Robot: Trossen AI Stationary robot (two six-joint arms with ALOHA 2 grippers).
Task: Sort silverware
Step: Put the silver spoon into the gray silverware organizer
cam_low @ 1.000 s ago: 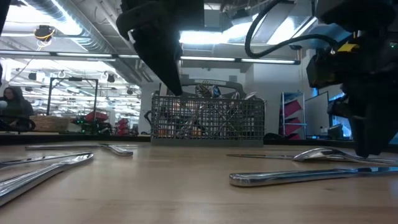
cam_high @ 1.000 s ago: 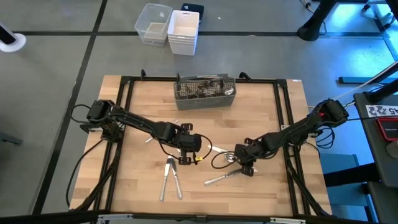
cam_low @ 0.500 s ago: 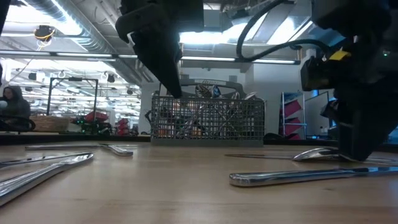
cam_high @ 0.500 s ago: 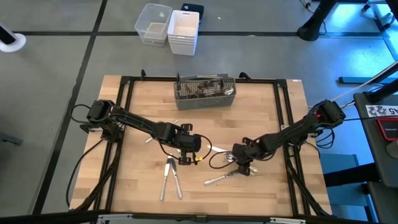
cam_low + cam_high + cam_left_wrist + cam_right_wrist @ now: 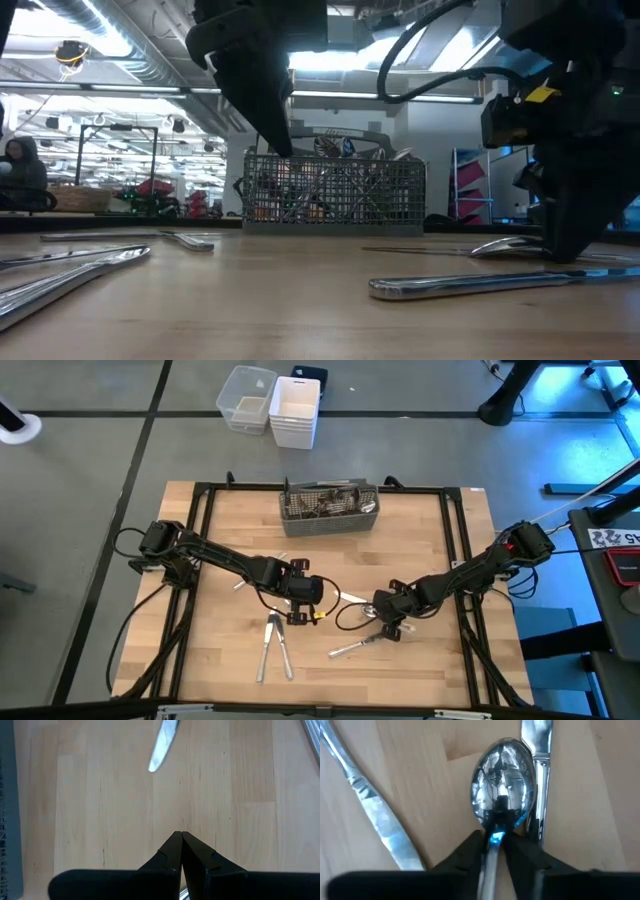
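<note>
A shiny spoon of the silverware lies on the wooden table, right of the middle, with my right gripper closing on it. One table knife lies right beside the spoon and another farther off. My left gripper hangs shut and empty above bare wood near the table's middle, with a knife tip ahead of it. Two more pieces lie near the front edge. My right gripper is closing on the spoon's neck, just behind the bowl, with its two fingers. The fingers come steeply from above and stand on either side of the handle. The spoon lies flat on the table, bowl down.
A grey wire-mesh caddy holding more pieces stands at the far edge's middle. A long piece lies just in front of the right gripper. Small pieces lie by the left arm. White bins stand on the floor beyond.
My right gripper has shifted a little toward the table's left and down over the spoon. The silverware on the table has stayed where it was.
</note>
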